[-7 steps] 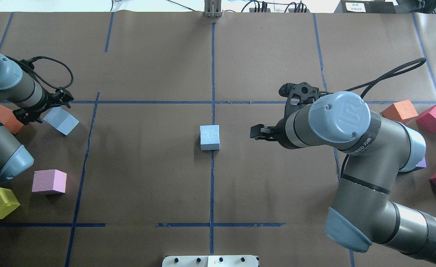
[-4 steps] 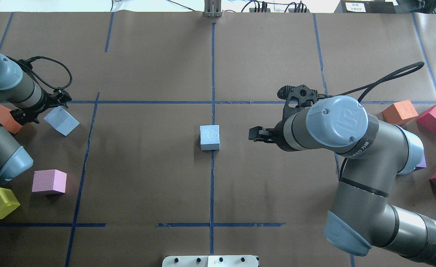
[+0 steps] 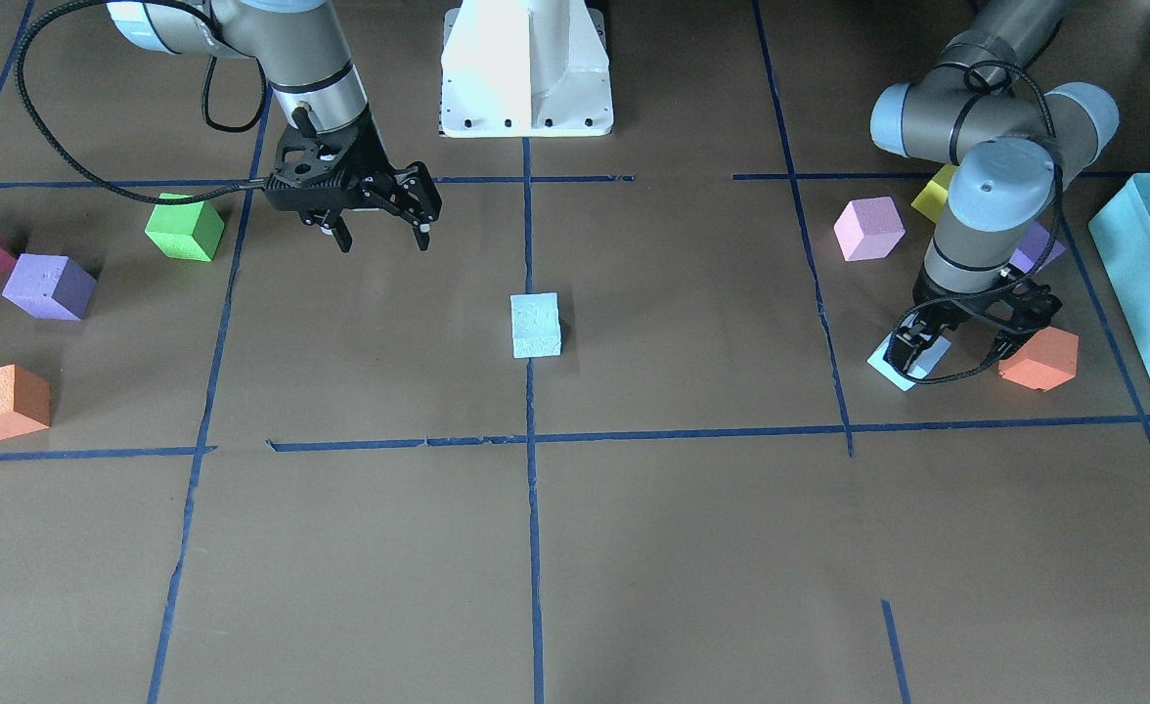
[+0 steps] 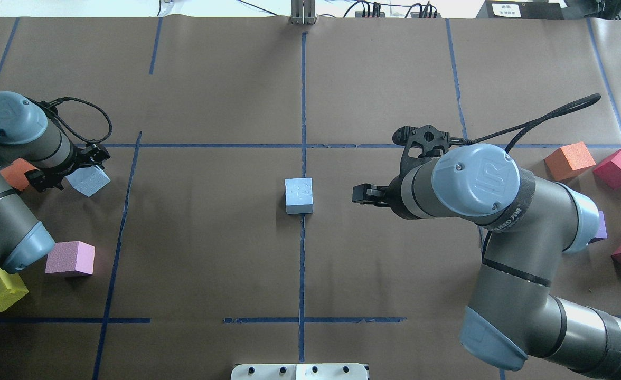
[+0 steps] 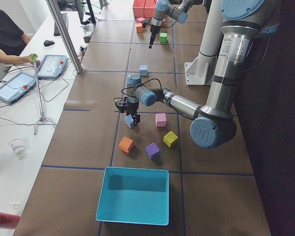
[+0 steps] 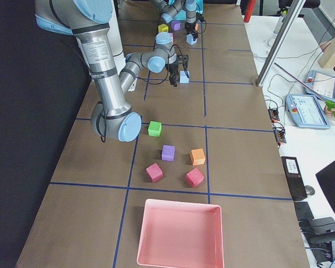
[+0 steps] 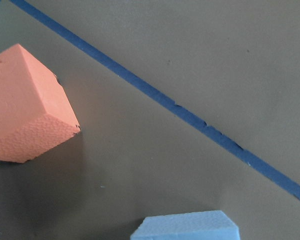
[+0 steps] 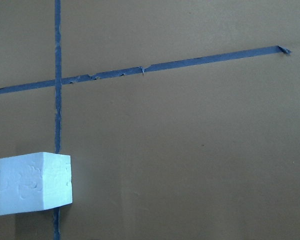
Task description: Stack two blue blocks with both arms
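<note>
L fingers (image 3: pixel 961 344) are hanging spread wide, low over the desk (image 3: pixel 692 548); pinching nothing. One pale blue block (image 4: pixel 90 181) is lying on the desk right by one L finger; cannot tell if touching; not sitting squarely btwn the two. Orange cube (image 3: pixel 1039 358) is sitting just beside the other L finger, outside the gap. L wrist cam is showing the blue block poking in at the bottom edge w/ the orange cube off to one side; fingers themselves not showing there.

R fingers (image 3: pixel 382 235) are hanging spread too, nothing btwn them, above the desk. Second blue block (image 3: pixel 536 326) is resting on a blue tape line (image 3: pixel 531 489), near the R fingers but clear of them, not under the gap; R wrist cam is catching it low and to one side. Green cube (image 3: pixel 184 227) is sitting on the opposite side of the R fingers from that block. The 2 blue blocks are lying well apart; not stacked.
</note>
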`<state>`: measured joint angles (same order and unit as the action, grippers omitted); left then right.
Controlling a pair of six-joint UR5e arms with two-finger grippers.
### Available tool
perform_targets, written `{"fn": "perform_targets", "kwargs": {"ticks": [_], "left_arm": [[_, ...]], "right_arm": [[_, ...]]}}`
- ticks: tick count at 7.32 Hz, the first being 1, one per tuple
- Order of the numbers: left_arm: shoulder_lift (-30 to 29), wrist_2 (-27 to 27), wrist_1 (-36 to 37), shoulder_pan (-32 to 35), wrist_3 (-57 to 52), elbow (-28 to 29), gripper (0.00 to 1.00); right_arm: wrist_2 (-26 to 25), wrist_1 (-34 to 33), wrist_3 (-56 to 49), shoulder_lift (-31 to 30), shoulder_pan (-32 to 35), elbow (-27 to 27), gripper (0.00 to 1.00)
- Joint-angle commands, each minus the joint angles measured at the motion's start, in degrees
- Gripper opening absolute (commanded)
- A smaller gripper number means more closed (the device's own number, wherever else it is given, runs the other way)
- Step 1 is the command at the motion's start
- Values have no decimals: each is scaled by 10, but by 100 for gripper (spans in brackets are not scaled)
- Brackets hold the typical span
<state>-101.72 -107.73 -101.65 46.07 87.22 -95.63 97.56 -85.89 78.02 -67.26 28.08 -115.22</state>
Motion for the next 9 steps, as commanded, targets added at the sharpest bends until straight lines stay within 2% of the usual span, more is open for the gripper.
{"fn": "perform_targets", "kwargs": {"ticks": [1,2,3,4,6,7,8,9], "left_arm": [[-1,0,-32,-8,5,14,77],[0,-2,-32,-8,0,9,14],[-4,-7,-28,-8,-4,-3,0],[-13,-27,-25,-9,-17,-43,0],[-93,-27,1,-34,-53,-81,0],[-176,-24,99,-88,-92,-81,0],[-239,-1,179,-112,-151,-82,0],[-263,21,181,-132,-178,-77,0]], "right_arm": [[-8,-1,0,-1,-7,1,100],[-10,0,0,-1,-9,1,100],[-15,-1,0,-1,-11,0,100],[-12,-1,-1,-10,-6,-14,100],[-5,0,-10,-66,3,-57,100],[-4,0,-10,-70,7,-57,100],[-4,0,-10,-76,9,-59,100],[-4,0,-10,-81,13,-59,100]]}}
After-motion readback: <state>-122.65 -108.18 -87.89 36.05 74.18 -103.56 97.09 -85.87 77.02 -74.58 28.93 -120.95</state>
